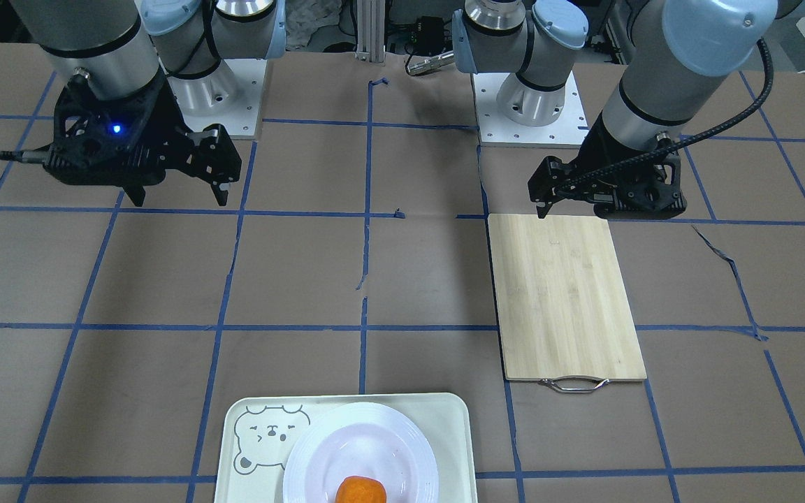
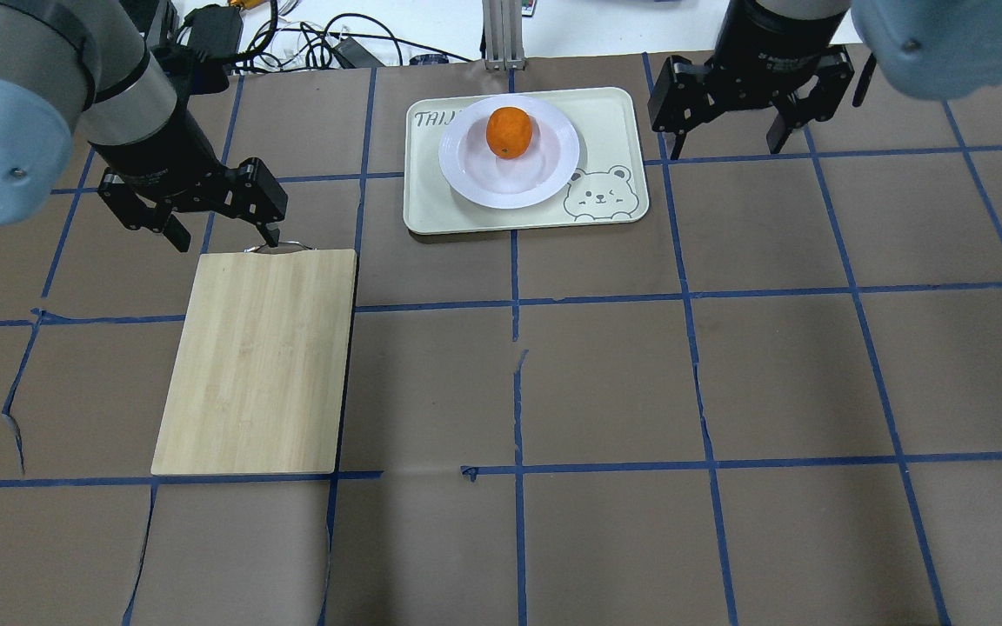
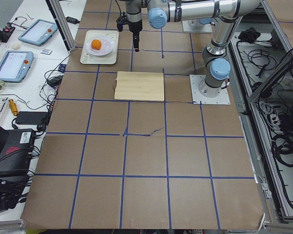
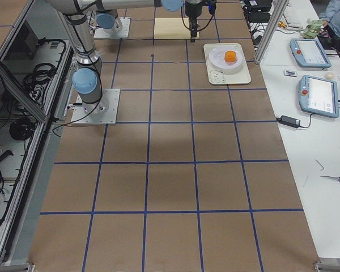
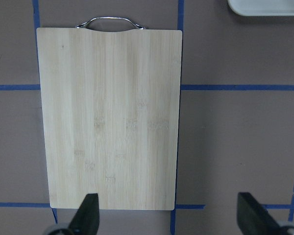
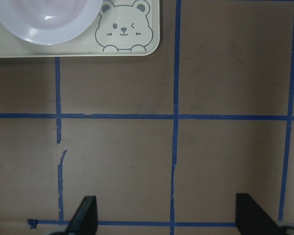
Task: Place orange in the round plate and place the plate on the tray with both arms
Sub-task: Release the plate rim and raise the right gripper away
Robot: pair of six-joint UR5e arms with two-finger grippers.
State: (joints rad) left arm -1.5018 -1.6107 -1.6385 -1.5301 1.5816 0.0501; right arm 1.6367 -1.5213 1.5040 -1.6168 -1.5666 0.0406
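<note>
The orange (image 2: 510, 132) lies in the round plate (image 2: 546, 169), toward its far side. The plate rests on the tray (image 2: 614, 117) at the table's far middle, with the bear face at the tray's near right corner. My left gripper (image 2: 223, 230) hangs open over the right side of a bamboo cutting board (image 2: 257, 356), holding nothing. My right gripper (image 2: 724, 139) is open and empty, just right of the tray. In the right wrist view the plate's (image 6: 44, 19) edge and the tray's (image 6: 137, 46) bear corner show at top left, beyond the open fingers (image 6: 85, 215).
The cutting board (image 5: 110, 117) with its metal handle (image 5: 111, 22) lies on the left half of the brown, blue-taped table (image 2: 605, 382). Tablets and cables (image 3: 19, 63) sit on a side bench beyond the table's far edge.
</note>
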